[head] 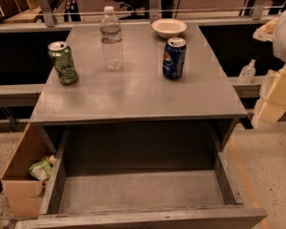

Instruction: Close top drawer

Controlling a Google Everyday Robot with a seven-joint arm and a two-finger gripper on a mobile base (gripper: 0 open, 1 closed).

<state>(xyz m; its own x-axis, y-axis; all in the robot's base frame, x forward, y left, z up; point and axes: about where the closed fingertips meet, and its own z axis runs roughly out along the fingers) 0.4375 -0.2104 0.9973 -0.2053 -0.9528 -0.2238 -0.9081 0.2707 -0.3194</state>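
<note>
The top drawer (138, 192) of the grey cabinet is pulled far out toward me and looks empty inside. Its front panel (143, 219) runs along the bottom edge of the view, and its knob is hidden. My gripper (272, 99) is at the right edge of the view, cream-coloured, beside the cabinet's right front corner and above the floor. It is well apart from the drawer and holds nothing that I can see.
On the cabinet top (133, 94) stand a green can (63, 62), a clear water bottle (111, 38), a white bowl (169, 27) and a blue Pepsi can (174, 57). A tan cardboard box (20, 175) with a green bag (40, 170) sits left of the drawer. A small sanitiser bottle (248, 71) stands on the right ledge.
</note>
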